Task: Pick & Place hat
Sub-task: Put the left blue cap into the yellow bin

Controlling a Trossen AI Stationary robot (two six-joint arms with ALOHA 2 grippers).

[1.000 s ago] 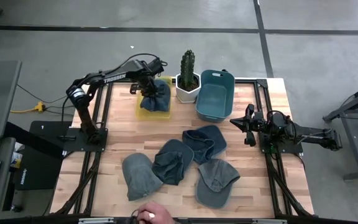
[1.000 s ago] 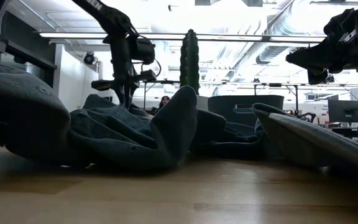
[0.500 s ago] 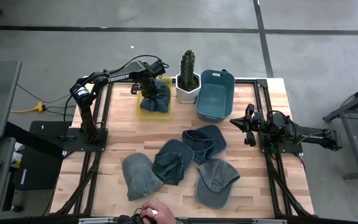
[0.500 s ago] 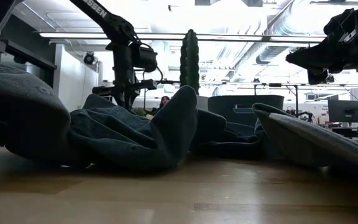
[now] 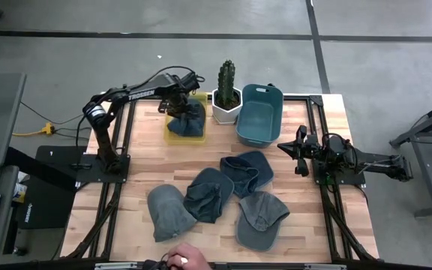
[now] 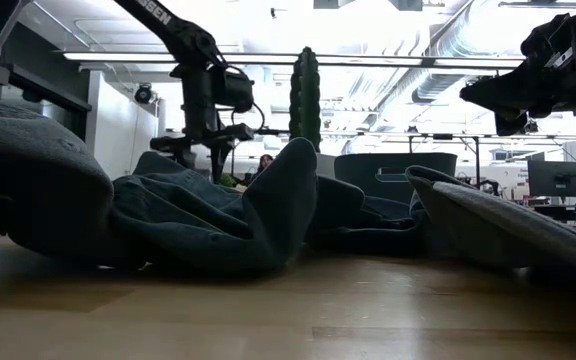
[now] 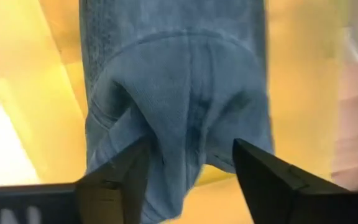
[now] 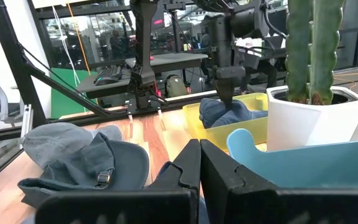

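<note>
A blue hat [image 5: 189, 118] sits bunched in the yellow bin [image 5: 172, 132] at the bench's [image 5: 141, 165] 11 o'clock, the left pincer [image 7: 188, 165] spread apart around its cloth, while the right pincer [image 5: 286, 148], fingers pressed together, idles at 3 o'clock.

Over the last second the left gripper [image 5: 184, 103] has stayed nearly in place, and its fingers [image 7: 263, 180] now stand spread apart on either side of the hat [image 7: 179, 112]. That hat [image 5: 189, 118] has sunk beneath the gripper and settled into a wider heap in the yellow bin [image 5: 172, 132]. The person's hand [image 5: 180, 259] at the near edge has shifted.
</note>
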